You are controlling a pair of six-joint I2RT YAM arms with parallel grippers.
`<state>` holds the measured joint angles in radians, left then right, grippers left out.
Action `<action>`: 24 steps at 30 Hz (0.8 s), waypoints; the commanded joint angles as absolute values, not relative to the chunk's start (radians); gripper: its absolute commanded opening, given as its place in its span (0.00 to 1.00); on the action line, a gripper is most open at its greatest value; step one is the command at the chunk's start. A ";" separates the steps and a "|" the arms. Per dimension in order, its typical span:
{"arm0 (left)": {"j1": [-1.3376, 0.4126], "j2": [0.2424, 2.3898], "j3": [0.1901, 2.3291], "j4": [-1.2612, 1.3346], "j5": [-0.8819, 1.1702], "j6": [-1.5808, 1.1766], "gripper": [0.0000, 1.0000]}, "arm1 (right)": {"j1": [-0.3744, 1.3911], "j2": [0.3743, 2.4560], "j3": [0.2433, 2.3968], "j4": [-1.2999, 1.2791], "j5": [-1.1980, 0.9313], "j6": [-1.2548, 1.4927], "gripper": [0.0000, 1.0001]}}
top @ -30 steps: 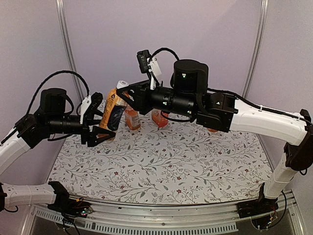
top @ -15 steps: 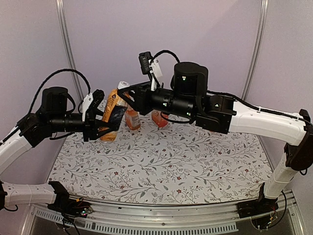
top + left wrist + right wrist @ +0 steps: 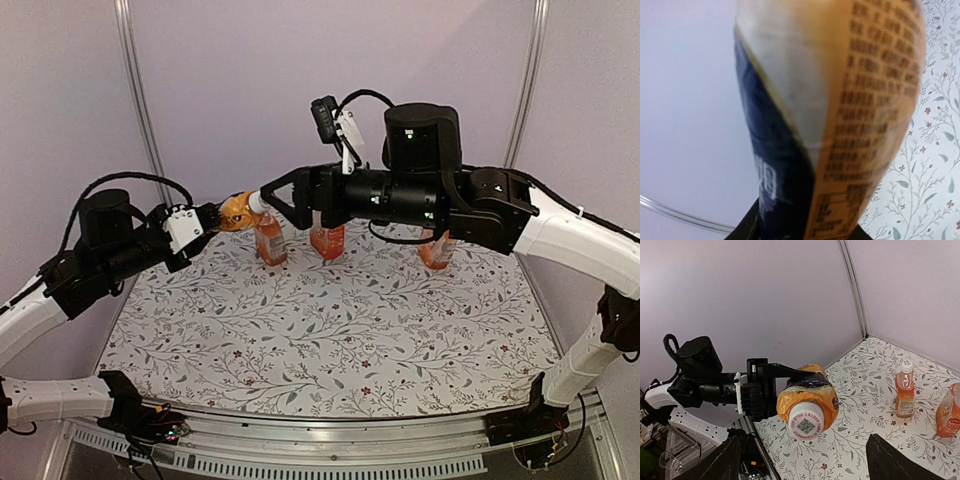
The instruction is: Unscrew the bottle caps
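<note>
Spanning floral cloth [image 3: 330, 330], lilac walls [image 3: 230, 80]: left claw [image 3: 208, 219] clamped on bottle [image 3: 236, 211], right claw [image 3: 275, 202] apart.

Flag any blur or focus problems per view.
Left wrist: bottle fills the frame, its print soft; tablecloth behind is crisper. Right wrist: cap sharp, printed code on it distinct. Top external: evenly lit, sharp.

The held bottle [image 3: 809, 396] wears a glossy film label, crinkled at the shoulder, in orange with dark print. Its cap [image 3: 806, 423] is smooth white plastic with a code printed on top. The standing bottles [image 3: 270, 243] are clear, shiny plastic. The counter [image 3: 350, 340] carries a matt floral-printed covering. The right arm's shell [image 3: 575, 228] is glossy white plastic.
</note>
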<state>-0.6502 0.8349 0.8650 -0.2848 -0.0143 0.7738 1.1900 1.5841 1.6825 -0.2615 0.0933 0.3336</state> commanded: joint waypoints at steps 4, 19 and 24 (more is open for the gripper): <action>-0.698 0.837 0.793 0.043 -0.287 1.281 0.12 | 1.118 1.641 1.790 -0.516 -0.036 0.538 0.86; -0.748 0.844 0.768 0.043 -0.315 1.327 0.12 | 1.111 1.761 1.899 -0.518 -0.158 0.532 0.42; -0.752 0.844 0.768 0.039 -0.317 1.311 0.12 | 1.109 1.769 1.896 -0.506 -0.171 0.535 0.40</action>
